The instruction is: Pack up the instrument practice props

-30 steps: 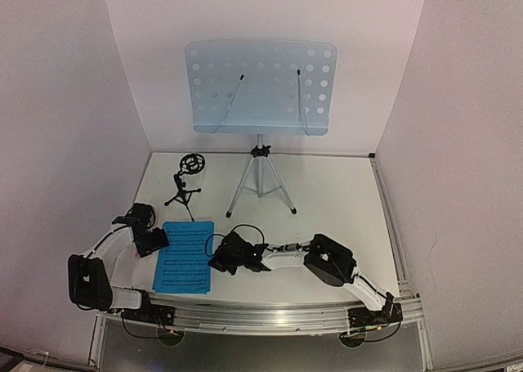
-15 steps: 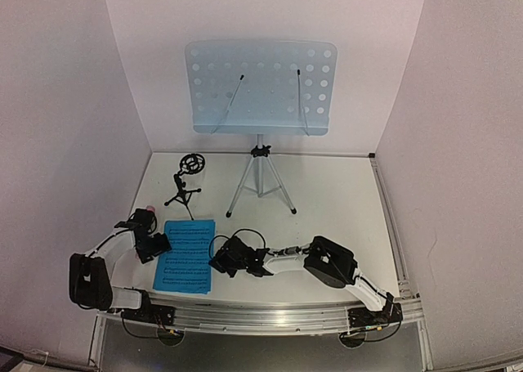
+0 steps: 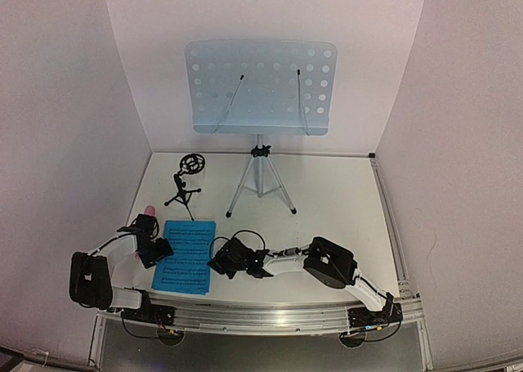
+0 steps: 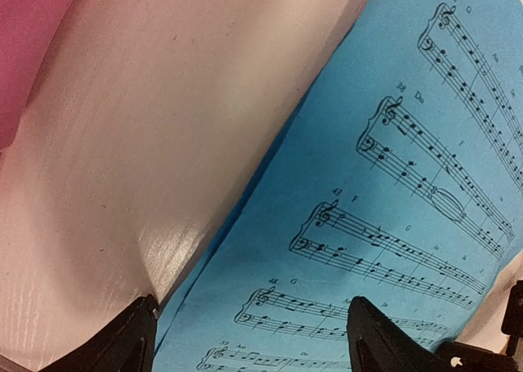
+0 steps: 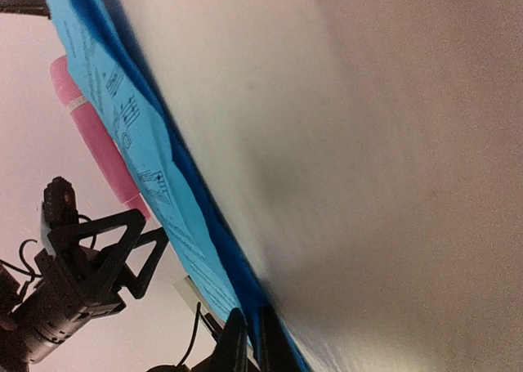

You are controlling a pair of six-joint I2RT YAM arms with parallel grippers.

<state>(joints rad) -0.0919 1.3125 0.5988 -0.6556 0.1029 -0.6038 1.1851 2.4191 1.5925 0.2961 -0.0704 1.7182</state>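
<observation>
Two blue sheet-music pages (image 3: 186, 257) lie stacked flat at the front left. My right gripper (image 3: 215, 262) is shut on their right edge, with the paper pinched between the jaws in the right wrist view (image 5: 252, 339). My left gripper (image 3: 161, 249) is open and low over the pages' left edge (image 4: 384, 192), with its midpoint (image 4: 253, 343) above the paper. The pink toy microphone (image 3: 149, 209) lies just behind the left gripper; it also shows in both wrist views (image 4: 24, 37) (image 5: 94, 139). The black tripod mic stand (image 3: 186, 182) and the pale perforated music stand (image 3: 260, 86) stand behind.
White walls close in the table (image 3: 327, 200) on the left, back and right. The music stand's silver tripod legs (image 3: 260, 180) spread at the middle back. A metal rail (image 3: 270, 316) runs along the near edge by the arm bases.
My left gripper has moved right and forward onto the pages' left edge, uncovering the pink microphone behind it. The pages have shifted slightly. The right gripper has kept its hold.
</observation>
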